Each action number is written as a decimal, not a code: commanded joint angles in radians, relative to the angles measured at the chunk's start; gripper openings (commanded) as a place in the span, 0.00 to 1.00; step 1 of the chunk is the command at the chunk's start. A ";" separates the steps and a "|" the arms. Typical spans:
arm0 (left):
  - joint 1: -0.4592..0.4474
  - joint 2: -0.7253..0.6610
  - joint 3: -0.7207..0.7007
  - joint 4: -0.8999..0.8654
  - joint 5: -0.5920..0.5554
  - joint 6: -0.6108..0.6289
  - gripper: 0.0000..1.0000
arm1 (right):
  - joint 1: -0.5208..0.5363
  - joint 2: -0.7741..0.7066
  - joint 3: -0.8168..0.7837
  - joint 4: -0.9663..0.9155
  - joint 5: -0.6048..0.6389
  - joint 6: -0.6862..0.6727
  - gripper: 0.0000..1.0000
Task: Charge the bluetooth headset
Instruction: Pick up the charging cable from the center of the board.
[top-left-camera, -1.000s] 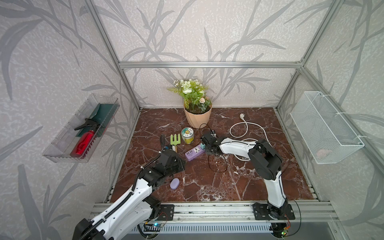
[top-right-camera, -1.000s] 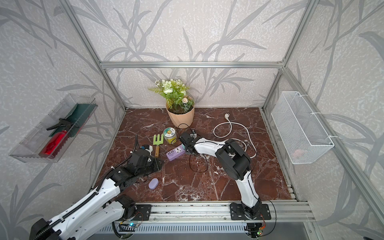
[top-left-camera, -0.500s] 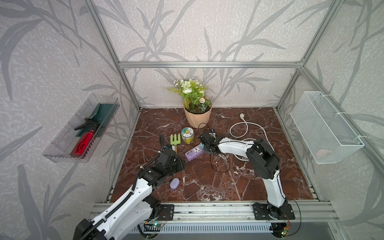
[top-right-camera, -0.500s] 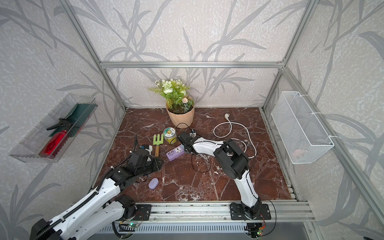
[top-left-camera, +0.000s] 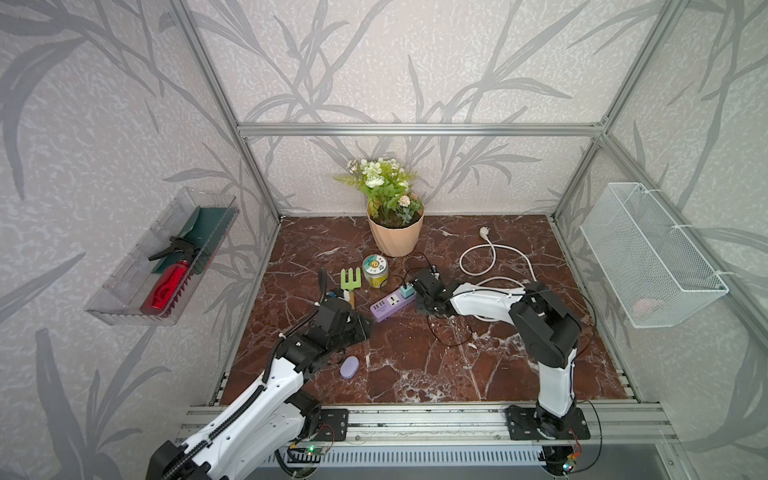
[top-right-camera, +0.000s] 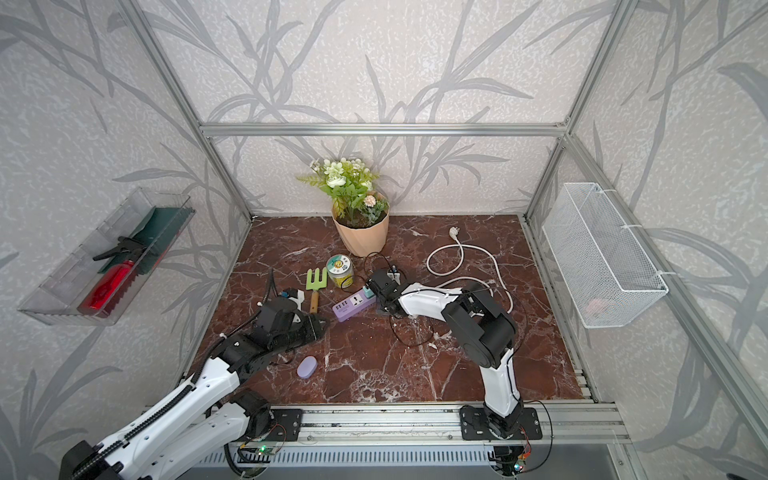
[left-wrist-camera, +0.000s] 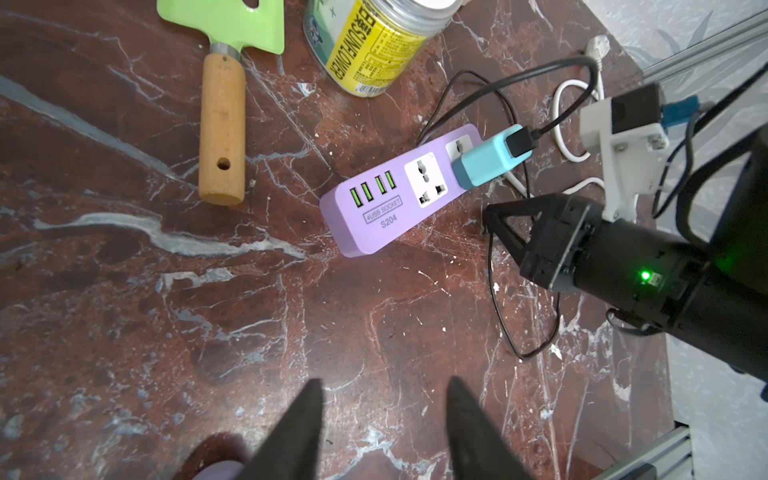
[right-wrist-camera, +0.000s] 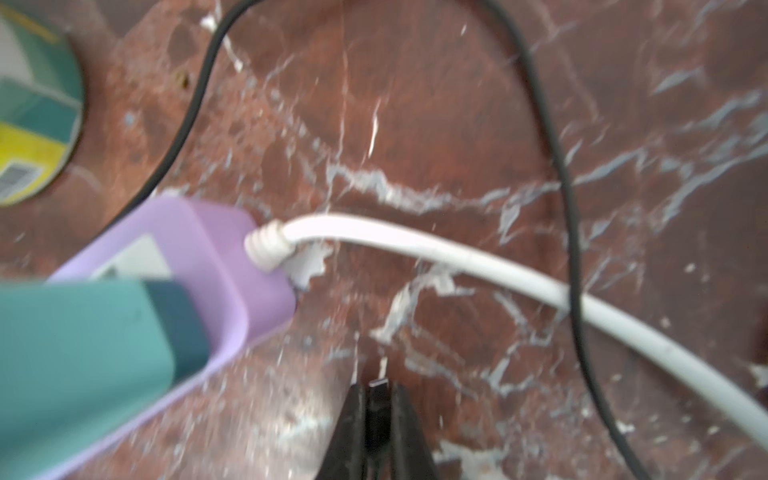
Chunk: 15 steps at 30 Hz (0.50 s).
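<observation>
Near the bluetooth headset (top-left-camera: 349, 367), left claw (left-wrist-camera: 384, 384) gapes empty (right claw (right-wrist-camera: 377, 392) pinches a plug (right-wrist-camera: 379, 383)).

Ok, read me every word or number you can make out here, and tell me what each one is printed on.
"4USB SOCKET": in a box on the purple power strip, left wrist view.
"S204": just below that, on the same strip.
"SUNFLOWER": on the yellow label of the jar.
The other print on the jar's label, and its lid in both top views, are too small to read.

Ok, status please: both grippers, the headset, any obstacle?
Left gripper open, empty. Right gripper shut on black cable plug. Bluetooth headset loose on floor, not connected. Left gripper sits near the route between plug and headset.
</observation>
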 joint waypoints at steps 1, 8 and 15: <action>0.009 -0.012 0.027 0.011 0.008 0.003 0.77 | -0.031 -0.085 -0.060 0.083 -0.174 -0.032 0.00; 0.022 0.064 0.103 0.079 0.070 -0.026 0.81 | -0.106 -0.209 -0.171 0.281 -0.469 -0.093 0.00; 0.067 0.218 0.248 0.086 0.262 -0.083 0.37 | -0.104 -0.313 -0.146 0.306 -0.692 -0.334 0.00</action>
